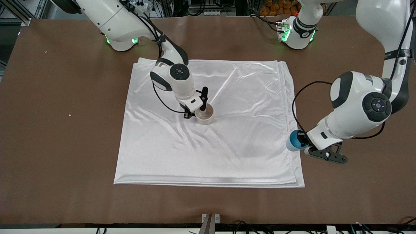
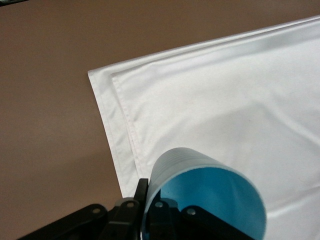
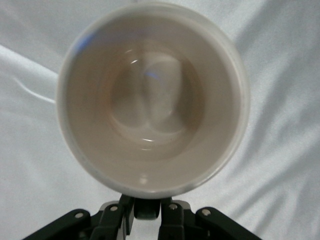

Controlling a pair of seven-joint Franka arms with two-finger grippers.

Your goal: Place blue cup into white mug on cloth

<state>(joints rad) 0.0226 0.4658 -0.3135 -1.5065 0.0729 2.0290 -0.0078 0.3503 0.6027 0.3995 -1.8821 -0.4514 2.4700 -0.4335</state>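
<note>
White mug: mid-cloth, right gripper clamped on handle. Blue cup: in left gripper, over cloth edge. Insertion pending.

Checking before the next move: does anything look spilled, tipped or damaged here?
Nothing spilled or broken. The white mug stands upright and empty on the wrinkled cloth, gripped by the right gripper. The left gripper holds the blue cup tilted over the cloth's edge.
</note>
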